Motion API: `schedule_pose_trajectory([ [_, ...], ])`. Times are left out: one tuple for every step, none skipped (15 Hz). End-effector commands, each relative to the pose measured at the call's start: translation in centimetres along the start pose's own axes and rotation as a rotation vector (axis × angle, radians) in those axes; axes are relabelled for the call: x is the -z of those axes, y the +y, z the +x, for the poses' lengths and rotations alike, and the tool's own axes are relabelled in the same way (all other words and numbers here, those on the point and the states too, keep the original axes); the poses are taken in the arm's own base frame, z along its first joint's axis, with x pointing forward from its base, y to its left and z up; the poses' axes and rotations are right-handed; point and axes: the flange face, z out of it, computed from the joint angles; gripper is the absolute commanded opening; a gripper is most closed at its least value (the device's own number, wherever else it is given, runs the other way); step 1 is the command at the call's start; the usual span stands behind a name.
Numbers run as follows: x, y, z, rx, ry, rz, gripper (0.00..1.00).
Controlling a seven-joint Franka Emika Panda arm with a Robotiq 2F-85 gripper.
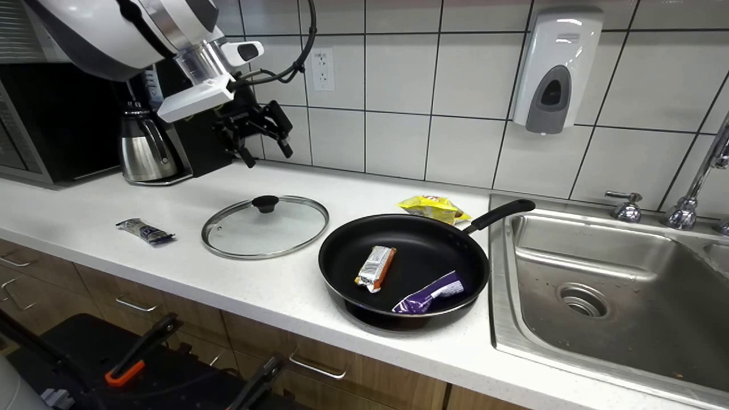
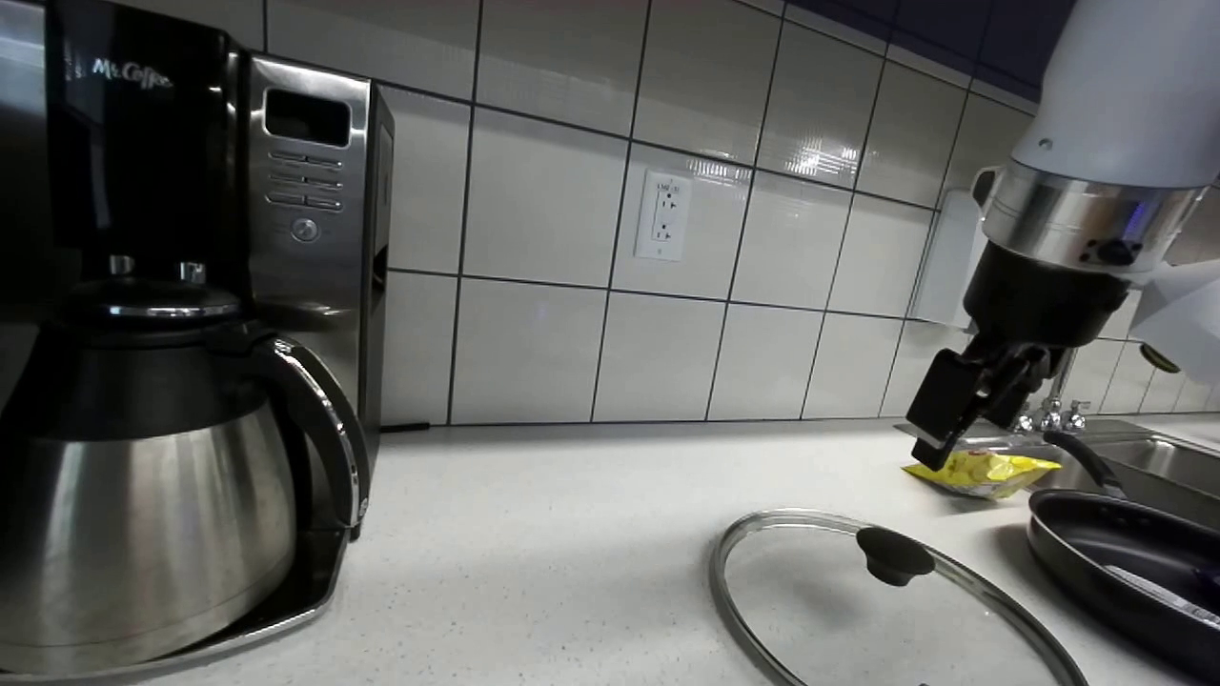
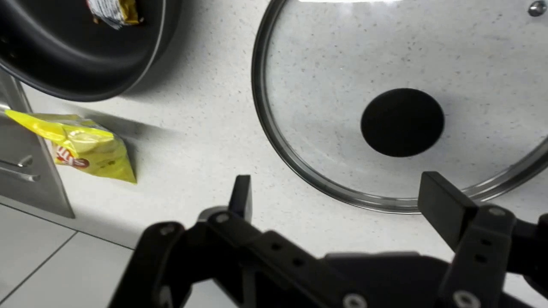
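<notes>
My gripper (image 3: 337, 182) stands open above the counter, with nothing between its fingers. Nearest below it is a round glass lid (image 3: 317, 85) with a metal rim and a black knob (image 3: 402, 122); in the wrist view one finger overlaps the rim, but they are apart. In both exterior views the gripper (image 1: 269, 156) hangs in the air, and the lid (image 2: 810, 600) lies flat, knob up. A black frying pan (image 1: 421, 245) beside the lid holds an orange-and-white wrapped bar (image 1: 376, 267) and a purple packet (image 1: 433, 293). Behind the pan lies a yellow chip bag (image 1: 434, 208).
A silver-and-dark wrapped packet (image 1: 145, 230) lies left of the lid in an exterior view. The coffee maker's steel carafe (image 2: 152, 524) stands by the tiled wall. A steel sink (image 1: 504, 319) adjoins the pan, whose handle (image 1: 504, 213) points toward it. A soap dispenser (image 1: 561, 57) hangs above.
</notes>
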Motion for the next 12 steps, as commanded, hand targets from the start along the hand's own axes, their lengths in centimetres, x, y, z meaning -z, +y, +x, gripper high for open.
schedule_pose_trajectory([
  [1.1,-2.8,2.2,0.106,0.024,0.037,1.00],
  [1.3,-3.4,2.5,0.135,0.037,0.051,1.00],
  [1.3,-4.3,2.8,0.181,0.051,0.075,1.00],
  [1.3,-5.2,3.0,0.225,0.064,0.097,1.00],
  [1.1,-6.1,3.1,0.274,0.071,0.116,1.00],
  [0.9,-6.9,3.2,0.321,0.082,0.131,1.00],
  [0.6,-7.8,3.2,0.378,0.092,0.146,1.00],
  [0.3,-8.4,3.2,0.422,0.107,0.160,1.00],
  [0.2,-9.2,3.2,0.456,0.119,0.176,1.00],
  [0.0,-9.7,3.1,0.486,0.127,0.188,1.00],
  [0.1,-10.3,3.1,0.516,0.149,0.207,1.00],
  [0.1,-10.9,2.9,0.547,0.154,0.221,1.00],
])
